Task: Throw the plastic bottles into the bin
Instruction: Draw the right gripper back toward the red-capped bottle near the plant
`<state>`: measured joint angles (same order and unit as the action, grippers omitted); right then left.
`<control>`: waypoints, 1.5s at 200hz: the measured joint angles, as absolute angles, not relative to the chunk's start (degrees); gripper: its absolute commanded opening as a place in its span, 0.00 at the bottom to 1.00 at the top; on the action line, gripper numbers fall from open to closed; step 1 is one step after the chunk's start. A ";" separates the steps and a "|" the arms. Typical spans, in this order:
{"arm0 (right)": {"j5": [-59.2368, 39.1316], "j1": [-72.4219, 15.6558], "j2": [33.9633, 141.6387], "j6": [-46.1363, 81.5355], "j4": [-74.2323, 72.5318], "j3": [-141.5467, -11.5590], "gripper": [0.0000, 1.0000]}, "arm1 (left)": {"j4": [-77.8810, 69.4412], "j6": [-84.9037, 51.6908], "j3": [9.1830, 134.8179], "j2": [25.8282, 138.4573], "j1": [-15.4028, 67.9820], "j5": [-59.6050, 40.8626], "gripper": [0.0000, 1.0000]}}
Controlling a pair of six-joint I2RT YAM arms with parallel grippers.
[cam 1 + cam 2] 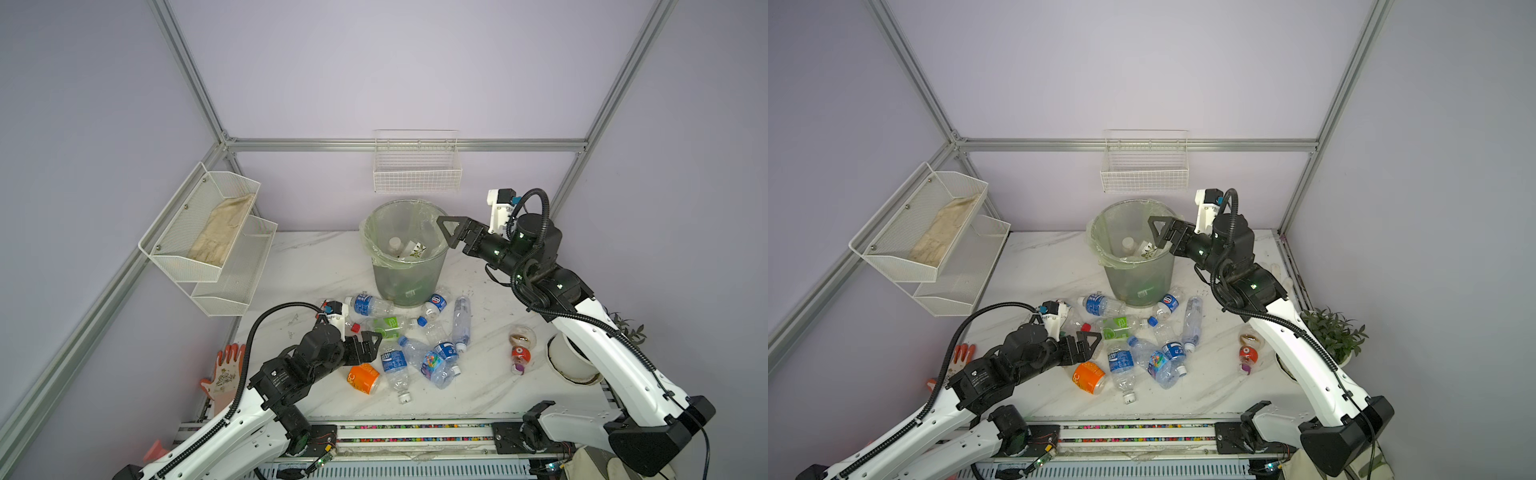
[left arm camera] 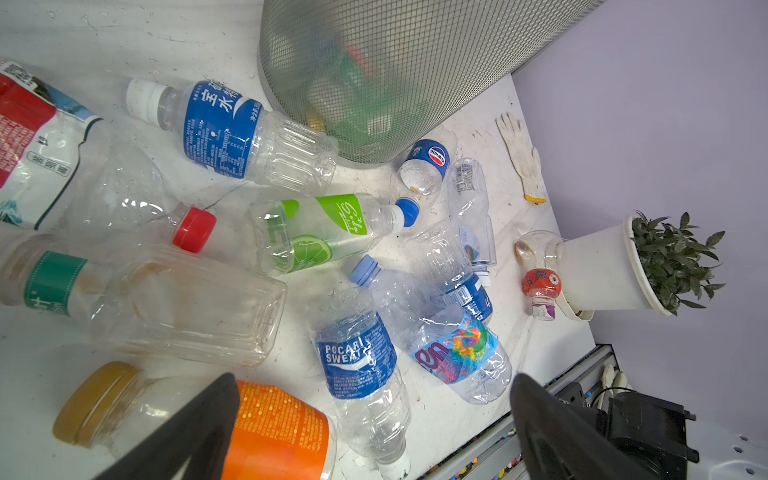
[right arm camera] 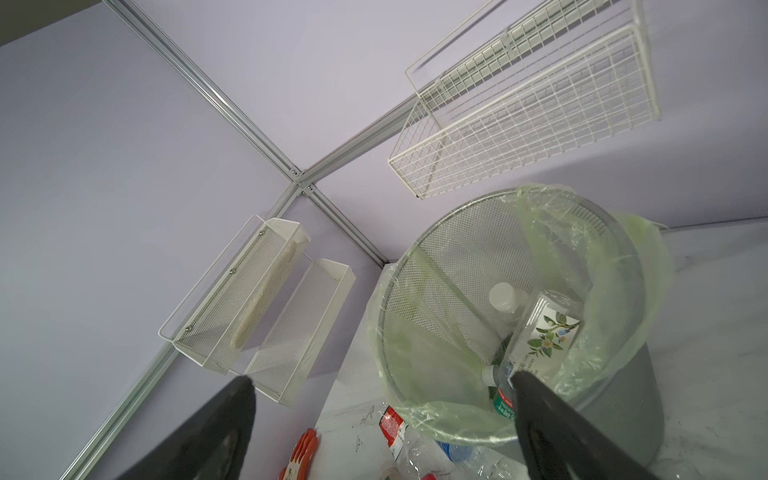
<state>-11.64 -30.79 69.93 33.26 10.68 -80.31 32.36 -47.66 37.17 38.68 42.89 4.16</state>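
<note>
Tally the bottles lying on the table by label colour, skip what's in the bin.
blue-label bottles: 4
green-label bottles: 2
red-label bottles: 2
orange-label bottle: 1
multicolour-label bottle: 1
near-clear bottle with a barcode: 1
Total in view on the table: 11

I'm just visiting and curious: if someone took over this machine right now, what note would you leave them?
Left gripper: open, empty, low over the bottle pile, by the orange-labelled bottle.
Right gripper: open, empty, at the rim of the bin.
Done: at least two bottles lie in the bin.
Left: a dozen or so on the table in front of the bin, and one small one near the plant pot.
</note>
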 measured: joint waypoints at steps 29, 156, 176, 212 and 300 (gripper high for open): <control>-11.81 -30.79 66.41 33.80 10.09 -76.44 0.98 | 32.32 -47.94 37.17 39.22 42.89 4.32 1.00; -9.02 -30.74 51.16 44.91 3.64 -54.92 0.97 | 32.27 -49.01 37.17 42.85 42.89 5.82 1.00; -8.56 -30.74 49.98 45.17 3.68 -53.95 0.97 | 32.40 -49.19 37.17 42.85 42.89 7.18 1.00; -6.52 -30.74 46.19 46.28 5.93 -50.15 0.97 | 34.13 -50.28 37.17 42.92 42.89 9.69 1.00; 17.72 -30.74 44.10 53.49 34.39 -49.71 0.97 | 35.48 -51.33 37.19 44.58 42.89 10.87 1.00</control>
<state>17.72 -30.74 44.10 53.49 34.39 -49.71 35.48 -51.33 37.19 44.58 42.89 10.87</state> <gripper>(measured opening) 0.975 0.998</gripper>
